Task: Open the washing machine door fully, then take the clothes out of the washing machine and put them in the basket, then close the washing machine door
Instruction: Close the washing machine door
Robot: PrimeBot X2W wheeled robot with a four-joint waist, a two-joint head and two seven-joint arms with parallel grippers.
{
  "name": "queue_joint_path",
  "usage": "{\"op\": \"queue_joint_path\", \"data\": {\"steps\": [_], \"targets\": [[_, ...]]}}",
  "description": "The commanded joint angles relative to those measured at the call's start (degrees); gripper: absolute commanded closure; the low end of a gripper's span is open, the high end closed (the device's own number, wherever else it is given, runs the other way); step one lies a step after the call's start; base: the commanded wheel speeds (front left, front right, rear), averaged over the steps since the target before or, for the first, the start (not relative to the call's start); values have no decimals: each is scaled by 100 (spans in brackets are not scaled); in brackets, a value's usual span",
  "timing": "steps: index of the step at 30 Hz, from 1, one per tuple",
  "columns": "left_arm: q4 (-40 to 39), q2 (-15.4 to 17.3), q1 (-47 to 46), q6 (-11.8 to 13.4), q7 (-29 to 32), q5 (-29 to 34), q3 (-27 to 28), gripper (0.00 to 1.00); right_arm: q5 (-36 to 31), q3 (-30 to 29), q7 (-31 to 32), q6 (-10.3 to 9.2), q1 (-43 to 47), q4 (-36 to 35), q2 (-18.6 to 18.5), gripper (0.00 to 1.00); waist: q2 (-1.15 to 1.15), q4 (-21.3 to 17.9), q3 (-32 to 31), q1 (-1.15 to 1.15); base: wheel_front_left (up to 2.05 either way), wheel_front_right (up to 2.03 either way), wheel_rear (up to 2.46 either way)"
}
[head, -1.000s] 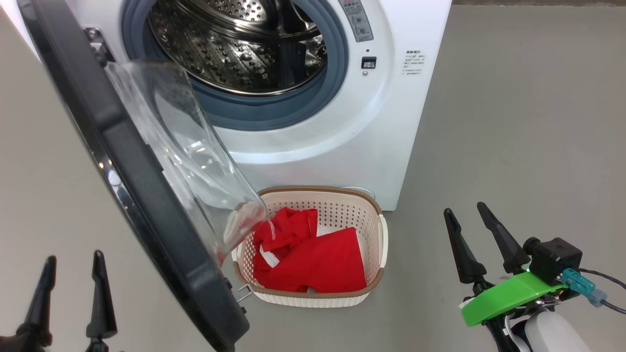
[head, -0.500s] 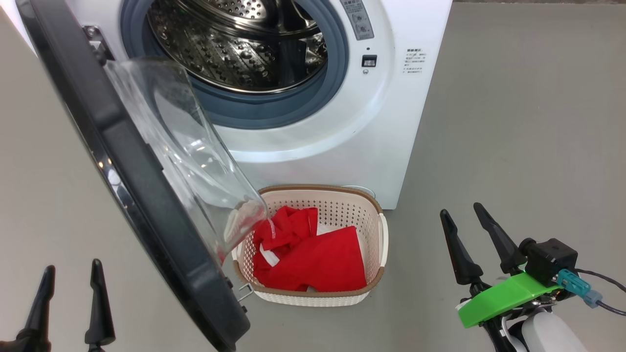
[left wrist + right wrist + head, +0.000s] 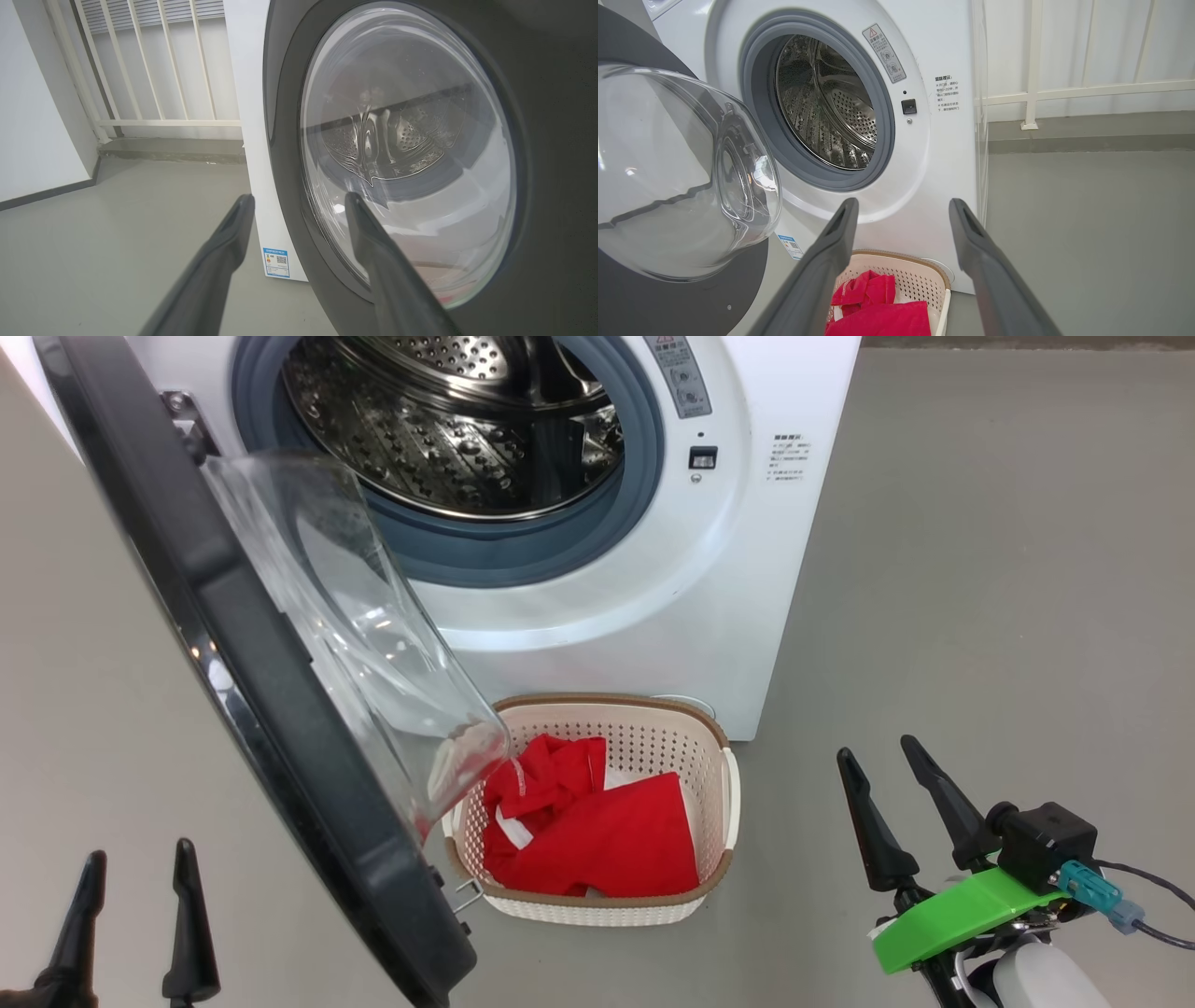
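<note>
1. The clothes [image 3: 607, 845] lie red and crumpled in the basket [image 3: 644, 733], which sits on the floor [image 3: 980, 616] right against the foot of the washing machine [image 3: 747, 569]. The steel drum [image 3: 448, 429] looks empty from here, so I'd say what is left is shutting the door.
2. The washing machine door [image 3: 271, 709] stands swung out towards the robot. In the head view it is almost edge-on, its long line running from the hinge at the upper left down to the free edge with the latch hook at the lower middle.
3. That door is the divide. The left gripper [image 3: 138, 849] is on its outer, black-rimmed side, near the free edge. The right gripper [image 3: 876, 747] is on the inner side, well apart, beyond the basket.
4. The left wrist view looks straight onto the outer face, with the glass window just beyond the right-hand finger. The left arm is the nearer one for a push.
5. Both sets of fingers are spread wide and hold nothing. They point up and forward, with both arms low, close to rest.
6. The push would need to go forward and to the robot's right, swinging the free edge round to the opening.
7. The glass bowl overhangs the basket's left corner. I cannot tell whether it will clear the rim.
</note>
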Motion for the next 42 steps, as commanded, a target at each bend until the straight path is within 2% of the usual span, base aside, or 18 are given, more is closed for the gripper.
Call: {"op": "queue_joint_path", "data": {"steps": [1,11,12,13,17,19,25,29,30,31,32,33,34,37,42], "targets": [[-111,73,-139,-18,-46,85,180,0,-55,103,-37,37,-19,-148,18,0,0,10,-22,0,0,0,0],[-42,63,-85,-26,-46,145,126,0,-73,121,-37,37,35,-166,47,0,0,17,-86,0,0,0,0],[-5,62,-80,-27,-46,135,105,79,-74,122,-37,37,33,-165,46,0,0,16,-88,0,0,0,0],[24,62,-85,-28,-46,110,99,100,-74,122,-37,37,32,-163,42,0,0,17,-87,0,0,0,0],[-1,59,-212,-32,-46,-315,158,100,-65,112,-37,37,25,-155,17,0,0,25,-93,0,0,0,0],[-48,57,-321,-34,-46,-822,219,100,-60,102,-37,37,29,-151,2,0,0,34,-101,0,0,0,0],[-265,56,-607,-37,-46,-3305,215,100,-41,122,-37,37,42,-140,-19,0,0,46,-142,0,0,0,0],[-587,55,-703,-30,176,-5225,17,100,-33,126,-37,37,58,-135,-19,0,0,37,-168,0,0,0,0],[-587,55,-703,-30,176,-5225,17,100,-33,126,-37,37,58,-135,-19,0,0,37,-168,0,0,0,0],[-859,55,-694,44,420,-6146,-78,100,-35,131,-37,37,61,-137,-16,0,0,22,-171,0,0,0,0],[-859,55,-694,44,420,-6146,-78,100,-35,131,-37,37,61,-137,-16,0,0,22,-171,0,0,0,0],[-1168,55,-645,191,686,-6815,-179,100,-35,134,-37,37,57,-143,-13,0,0,3,-166,0,0,0,0],[-1168,55,-645,191,686,-6815,-179,100,-35,134,-37,37,57,-143,-13,0,0,3,-166,0,0,0,0],[-1631,55,-545,485,1075,-7539,-331,100,-30,133,-37,37,46,-145,-8,0,0,-32,-147,0,0,0,0],[-2303,55,-384,929,1594,-8307,-541,100,-2,119,-37,37,5,-122,-9,0,0,-106,-83,0,0,0,0]]}}
